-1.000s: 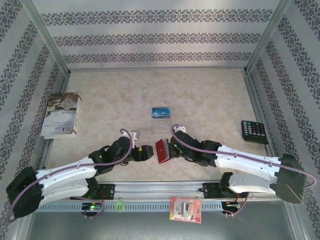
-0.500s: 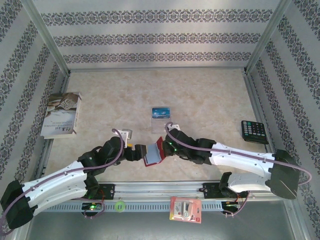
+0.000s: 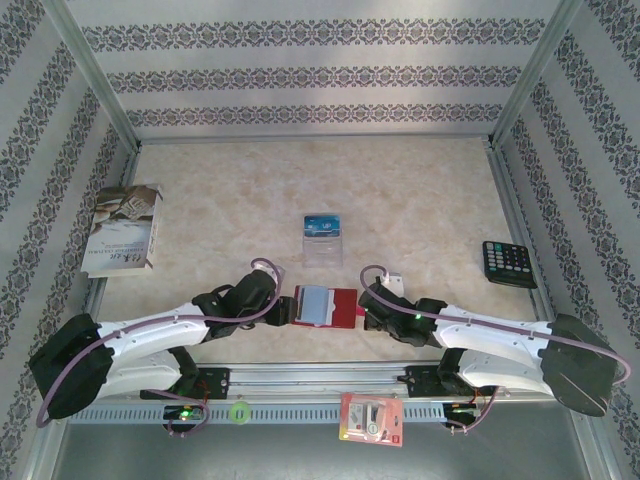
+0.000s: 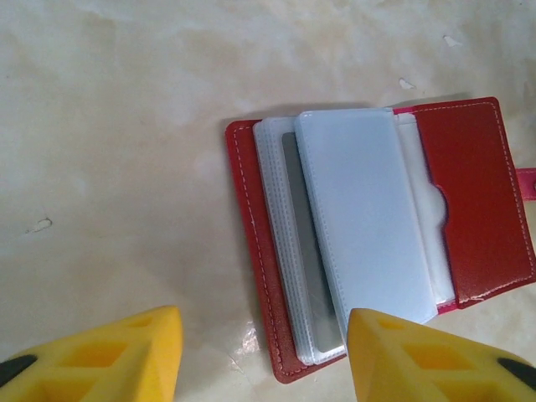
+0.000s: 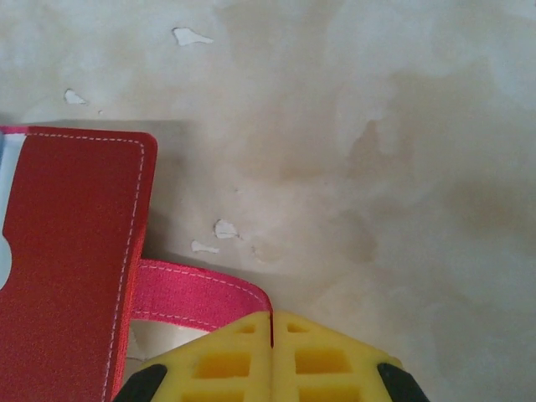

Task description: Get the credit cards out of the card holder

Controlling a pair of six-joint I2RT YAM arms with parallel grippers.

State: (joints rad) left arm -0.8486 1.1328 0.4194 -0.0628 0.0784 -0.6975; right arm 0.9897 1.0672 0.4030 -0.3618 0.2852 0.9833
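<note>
Card holder [image 4: 469,209] spread flat, red, translucent grey-blue sleeves [image 4: 360,209], grey card [image 4: 308,251] inside; left gripper [image 3: 284,310] parted, empty, nine o'clock; right gripper [image 5: 272,352] pinching its tab [image 5: 201,293], three o'clock.

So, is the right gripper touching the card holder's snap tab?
Touching: the right wrist view shows the right gripper shut on the snap tab.

Red card holder [image 4: 469,201] open on table [image 4: 126,126], grey card [image 4: 314,276] inside, jaws apart

The red card holder [image 4: 469,201] lay open and flat, a grey card [image 4: 316,285] tucked in its pale pockets.
</note>
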